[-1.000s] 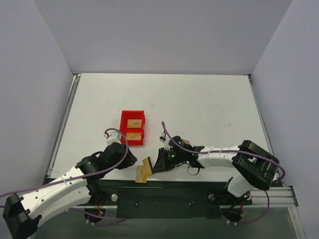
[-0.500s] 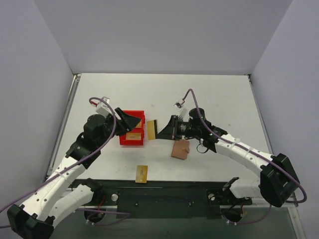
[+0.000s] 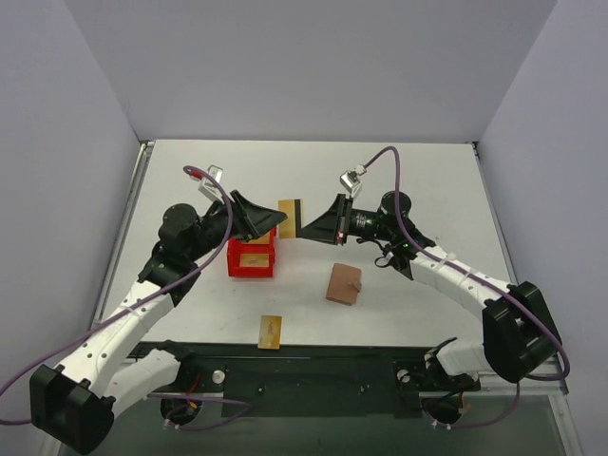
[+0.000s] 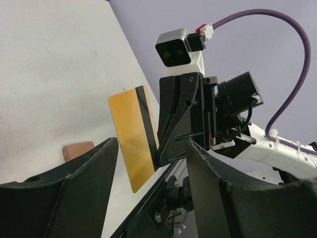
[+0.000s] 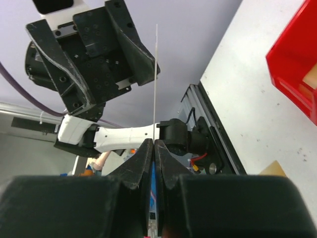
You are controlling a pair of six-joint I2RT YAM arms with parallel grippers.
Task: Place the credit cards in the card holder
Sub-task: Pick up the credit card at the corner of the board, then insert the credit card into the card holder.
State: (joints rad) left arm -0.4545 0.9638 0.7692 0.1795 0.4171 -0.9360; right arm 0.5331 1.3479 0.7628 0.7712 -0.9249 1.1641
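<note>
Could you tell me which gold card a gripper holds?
The card in the right gripper, up in the air; the others lie in the red bin or on the table.

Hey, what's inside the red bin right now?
One gold card lies in the near compartment of the red bin. The left gripper hangs over the far compartment, so its contents cannot be made out.
</note>
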